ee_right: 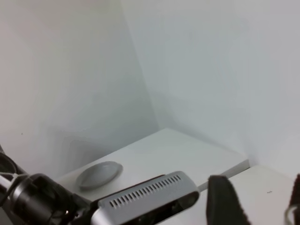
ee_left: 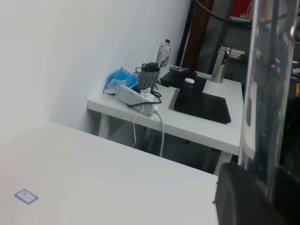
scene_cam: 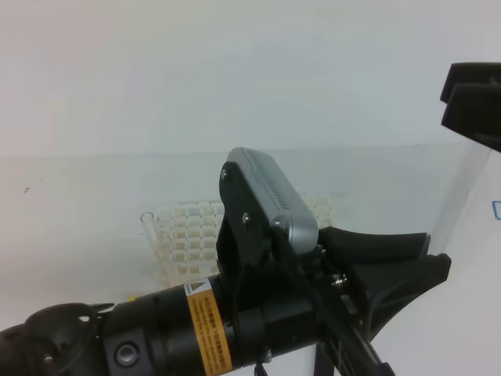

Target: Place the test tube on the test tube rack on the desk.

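Nearest the high camera, the left arm fills the foreground. Its left gripper [scene_cam: 435,249] is clenched on the test tube [ee_left: 265,93], which stands nearly upright out of the jaws as a faint clear column. Gripping it low leaves the upper length free, probably so that it can be taken over or steered end-first into a hole. So the tube is in the air, to the right of the test tube rack [scene_cam: 188,235] and well apart from it, not yet placed. The rack sits flat on the desk [scene_cam: 70,196] behind the arm, which hides its middle. The square holes that show look empty. A small clear rim [scene_cam: 145,218] shows at the rack's left edge; whether it is another tube I cannot tell. Further back and higher, the right gripper [ee_right: 260,199] hangs near the tube's upper end. In its wrist view the fingers have the tube's clear rim between them, so it reads as a handover, with both grippers at the tube. That view also catches a shallow grey dish [ee_right: 98,174], apparently holding nothing. Farthest off, the left wrist view shows a side table [ee_left: 197,126] carrying a metal flask [ee_left: 223,63], a power strip [ee_left: 137,98] and a black mat [ee_left: 202,104].
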`<state>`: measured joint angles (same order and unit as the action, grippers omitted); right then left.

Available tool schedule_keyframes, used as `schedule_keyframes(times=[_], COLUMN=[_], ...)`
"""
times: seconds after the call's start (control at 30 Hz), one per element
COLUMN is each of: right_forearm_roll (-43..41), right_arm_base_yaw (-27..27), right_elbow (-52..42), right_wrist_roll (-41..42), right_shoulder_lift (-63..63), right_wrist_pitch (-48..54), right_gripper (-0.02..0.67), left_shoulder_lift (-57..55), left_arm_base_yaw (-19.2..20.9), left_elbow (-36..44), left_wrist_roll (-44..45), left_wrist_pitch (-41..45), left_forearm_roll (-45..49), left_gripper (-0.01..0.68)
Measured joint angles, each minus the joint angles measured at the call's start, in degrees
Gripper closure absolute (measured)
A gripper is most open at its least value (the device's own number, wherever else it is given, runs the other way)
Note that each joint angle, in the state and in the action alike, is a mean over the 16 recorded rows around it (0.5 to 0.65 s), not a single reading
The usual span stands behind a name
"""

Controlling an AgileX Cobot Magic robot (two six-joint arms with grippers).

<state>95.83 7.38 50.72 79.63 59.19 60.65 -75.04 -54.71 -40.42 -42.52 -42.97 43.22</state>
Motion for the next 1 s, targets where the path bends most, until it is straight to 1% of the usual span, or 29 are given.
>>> schedule_keyframes(times=[0.3,0.77,0.9,1.0], right_forearm_roll=[-0.63,-1.49,-1.58,-1.58], right_arm_base_yaw=[0.00,0.00,0.00,0.00], right_elbow=[0.07,0.12,0.15,0.18], right_wrist_roll=[-0.44,0.51,1.20,1.57], right_shoulder_lift=[0.04,0.04,0.04,0.05], right_wrist_pitch=[-0.62,-2.19,-2.73,-3.48], right_gripper=[0.389,0.510,0.527,0.529], left_shoulder_lift=[0.04,0.00,0.05,0.37], left_arm_base_yaw=[0.01,0.00,0.00,0.00], left_elbow=[0.00,0.00,0.00,0.00], left_wrist_roll=[1.07,1.77,3.92,7.32], left_wrist_pitch=[-0.16,-0.58,-0.23,0.80], left_forearm_roll=[-1.34,-2.56,-3.66,-5.32], left_gripper=[0.562,0.562,0.559,0.554])
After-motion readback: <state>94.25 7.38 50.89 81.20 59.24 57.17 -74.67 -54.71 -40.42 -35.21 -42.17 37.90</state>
